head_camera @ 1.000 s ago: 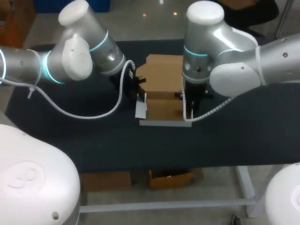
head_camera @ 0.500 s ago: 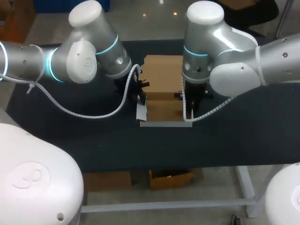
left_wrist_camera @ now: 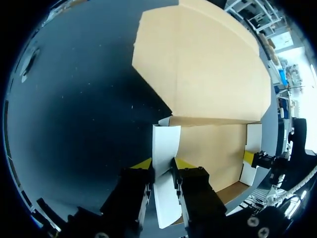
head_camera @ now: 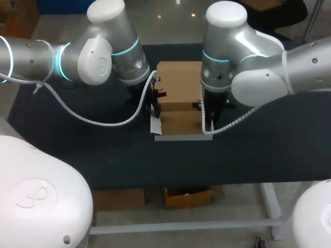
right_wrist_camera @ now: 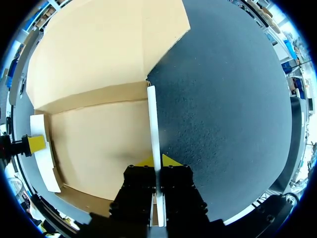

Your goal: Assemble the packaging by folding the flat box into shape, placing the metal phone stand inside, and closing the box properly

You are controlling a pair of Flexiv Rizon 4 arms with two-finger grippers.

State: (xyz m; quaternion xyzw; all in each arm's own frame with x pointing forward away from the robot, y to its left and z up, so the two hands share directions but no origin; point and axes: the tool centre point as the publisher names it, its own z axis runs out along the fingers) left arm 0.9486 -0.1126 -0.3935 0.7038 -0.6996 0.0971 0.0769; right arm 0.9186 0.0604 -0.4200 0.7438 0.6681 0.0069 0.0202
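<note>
The box [head_camera: 178, 98] is laid open in the middle of the table [head_camera: 77, 150]. Only its brown floor is seen inside. Its lid [left_wrist_camera: 208, 64] is open at the far side. The left flap [left_wrist_camera: 166, 141] is between the part-open fingers of the left gripper [left_wrist_camera: 162, 166]. The right flap [right_wrist_camera: 152, 114] is stood up and pinched by the right gripper [right_wrist_camera: 157, 161]. Bare dark table is seen on both sides of the box.

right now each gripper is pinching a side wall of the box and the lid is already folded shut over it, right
Not quite: the lid is not shut. It is open, folded back beyond the box, whose inside is uncovered, as both wrist views show. The rest holds only in part: the left gripper is part open around the left side wall and the right gripper pinches the right side wall.
</note>
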